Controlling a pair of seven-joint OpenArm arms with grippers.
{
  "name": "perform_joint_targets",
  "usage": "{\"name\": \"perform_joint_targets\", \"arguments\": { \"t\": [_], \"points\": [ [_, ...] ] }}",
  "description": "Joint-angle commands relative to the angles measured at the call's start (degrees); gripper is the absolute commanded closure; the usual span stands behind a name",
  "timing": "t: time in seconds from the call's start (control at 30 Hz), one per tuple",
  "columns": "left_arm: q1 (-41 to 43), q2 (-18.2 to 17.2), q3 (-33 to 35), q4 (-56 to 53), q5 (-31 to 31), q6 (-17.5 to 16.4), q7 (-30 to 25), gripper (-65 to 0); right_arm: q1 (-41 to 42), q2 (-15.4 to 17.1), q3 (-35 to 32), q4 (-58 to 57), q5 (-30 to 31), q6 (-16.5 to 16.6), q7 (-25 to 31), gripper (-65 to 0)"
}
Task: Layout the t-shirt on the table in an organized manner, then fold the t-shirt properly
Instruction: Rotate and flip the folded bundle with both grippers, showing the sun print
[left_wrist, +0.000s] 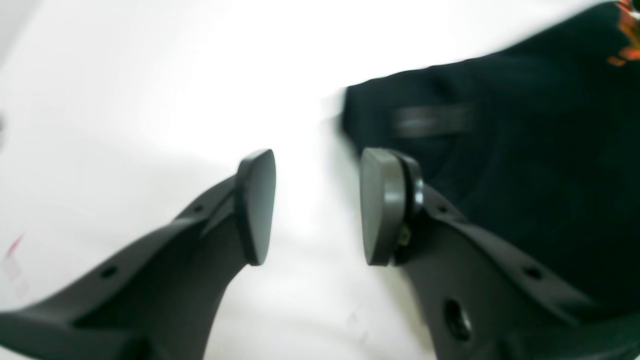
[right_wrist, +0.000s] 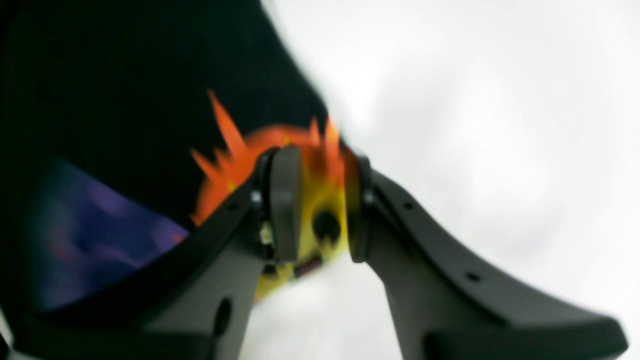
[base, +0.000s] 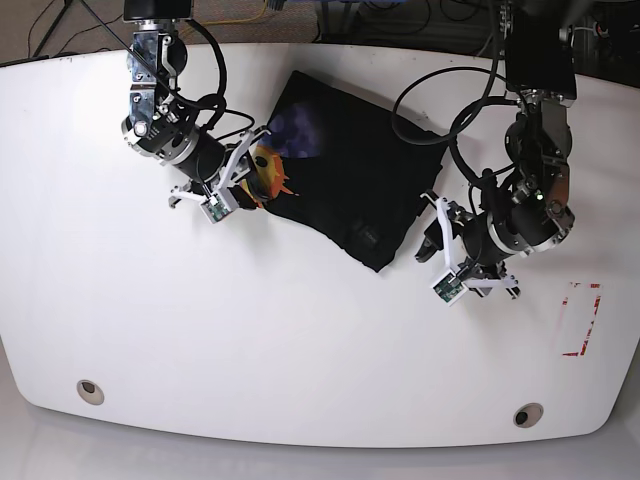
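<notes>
White table (base: 300, 350) carries t-shirt (base: 350, 175), compactly folded. Right claw (right_wrist: 317, 205) open above printed edge; left claw (left_wrist: 317, 205) apart, empty. We judge folding step; next tidy.

Glossy white table (base: 300, 340) with two round holes, red rectangular marking (base: 581, 319), black t-shirt (base: 350, 180) lying folded on it
</notes>
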Motion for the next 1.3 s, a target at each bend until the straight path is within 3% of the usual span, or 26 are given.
{"name": "perform_joint_targets", "arguments": {
  "t": [0.0,0.2,0.47,0.6,0.9,1.27],
  "points": [
    [-0.9,1.41,-0.19,3.08,-1.27,-0.86,0.18,-24.6,0.62,0.13,-0.05,3.01,1.09,0.38,-0.04,-13.6],
    [3.49,5.02,-0.28,5.19,-5.49,-1.26,4.66,-24.6,1.41,-1.89,0.04,5.65,1.09,0.38,-2.59,-13.6],
    [10.17,8.45,0.16,4.83,-7.25,-1.26,4.31,-24.6,1.85,-3.04,-0.49,4.86,1.09,0.38,-3.02,-13.6],
    [12.9,8.89,0.07,3.6,-5.67,-1.26,1.15,-24.6,1.85,-3.13,-1.01,3.89,1.0,0.38,-2.94,-13.6],
    [14.04,4.75,-0.28,-5.01,-1.71,-1.26,-2.11,-24.6,1.76,-3.04,-1.63,3.8,1.0,0.38,-2.94,-13.6],
    [12.55,-3.69,-1.68,-6.07,-1.8,-1.26,-4.39,-24.6,1.76,-3.13,-1.63,3.8,1.0,0.38,-2.94,-13.6]
  ]
}}
